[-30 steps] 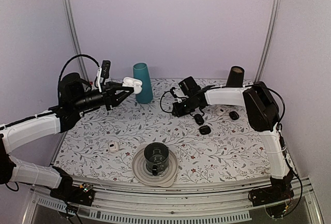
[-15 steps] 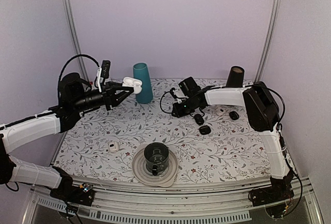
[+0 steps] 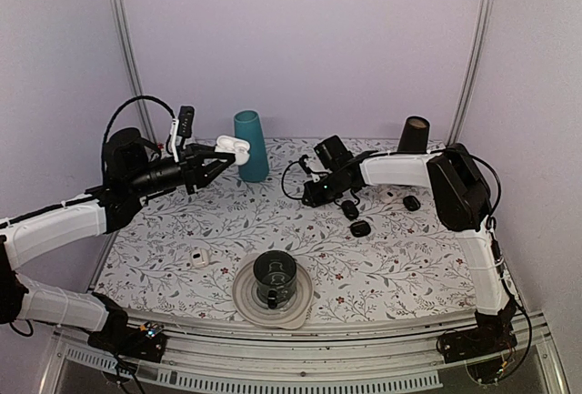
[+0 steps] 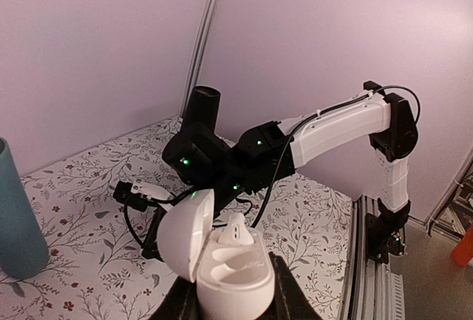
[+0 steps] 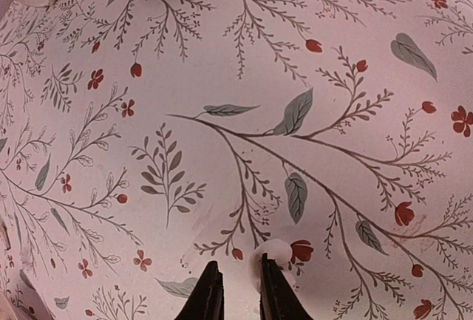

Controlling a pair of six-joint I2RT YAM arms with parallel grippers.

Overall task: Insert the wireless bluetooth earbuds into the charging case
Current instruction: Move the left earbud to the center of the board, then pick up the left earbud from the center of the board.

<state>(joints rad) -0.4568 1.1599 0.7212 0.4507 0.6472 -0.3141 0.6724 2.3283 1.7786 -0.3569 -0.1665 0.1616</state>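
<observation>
My left gripper [image 3: 221, 159] is shut on the white charging case [image 3: 234, 146] and holds it up above the table's back left. In the left wrist view the case [image 4: 233, 279] sits between my fingers [image 4: 284, 294] with its lid open; one white earbud [image 4: 236, 230] stands in the far socket and the near socket is empty. My right gripper [image 3: 316, 196] is low over the flowered table. In the right wrist view its jaws [image 5: 238, 279] stand slightly apart, and a small white earbud [image 5: 281, 250] lies on the cloth at the tip of the right finger, not between the two.
A teal cup [image 3: 250, 146] stands right behind the case. Black oval objects [image 3: 360, 227] lie to the right of my right gripper. A dark cup sits on a round plate [image 3: 245, 301] at the front. A tiny white piece [image 3: 199, 257] lies front left. A dark cylinder [image 3: 414, 134] stands back right.
</observation>
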